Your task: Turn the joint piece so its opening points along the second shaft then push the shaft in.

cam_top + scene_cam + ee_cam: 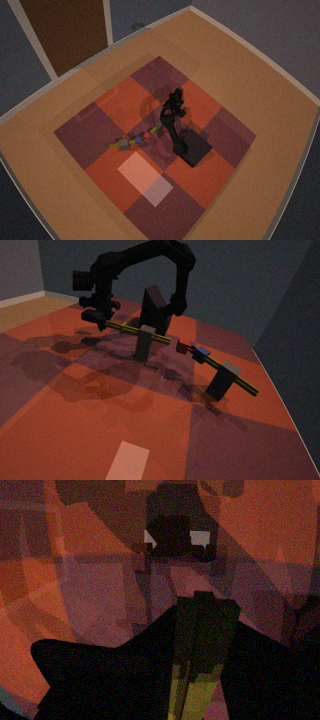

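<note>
My jaws, mostly closed, grip the second shaft's outer end. I judge this the pushing step; next, slide straight into the red joint piece.

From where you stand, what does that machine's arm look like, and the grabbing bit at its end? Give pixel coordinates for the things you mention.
The arm (173,131) (144,252) is black all over, with thick rounded joints and slimmer links between. Its gripper (101,326) is equally dark, with chunky, angular jaws. I see no cables or markings, though the light is dim.
</note>
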You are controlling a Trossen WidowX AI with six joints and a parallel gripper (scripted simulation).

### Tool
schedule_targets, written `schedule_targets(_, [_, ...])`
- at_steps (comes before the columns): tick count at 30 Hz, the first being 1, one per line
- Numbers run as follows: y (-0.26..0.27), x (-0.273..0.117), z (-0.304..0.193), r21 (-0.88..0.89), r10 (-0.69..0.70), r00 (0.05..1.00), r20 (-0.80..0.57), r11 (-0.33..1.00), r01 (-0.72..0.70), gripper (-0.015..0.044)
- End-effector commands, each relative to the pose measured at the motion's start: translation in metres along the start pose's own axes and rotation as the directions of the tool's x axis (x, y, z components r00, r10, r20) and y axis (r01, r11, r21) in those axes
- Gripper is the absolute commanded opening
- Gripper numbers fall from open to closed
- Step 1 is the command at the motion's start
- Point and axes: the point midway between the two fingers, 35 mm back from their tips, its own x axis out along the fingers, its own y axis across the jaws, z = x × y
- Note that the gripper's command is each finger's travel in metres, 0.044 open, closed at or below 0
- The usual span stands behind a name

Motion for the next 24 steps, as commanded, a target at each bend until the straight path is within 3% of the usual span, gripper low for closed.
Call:
schedule_targets(1, [0.000, 0.000, -0.007, 0.004, 0.007, 1.000, 0.000, 1.000, -0.007, 0.0000])
schedule_targets(24, [0.000, 0.001, -0.041, 0.006, 0.010, 1.000, -0.003, 1.000, -0.010, 0.0000])
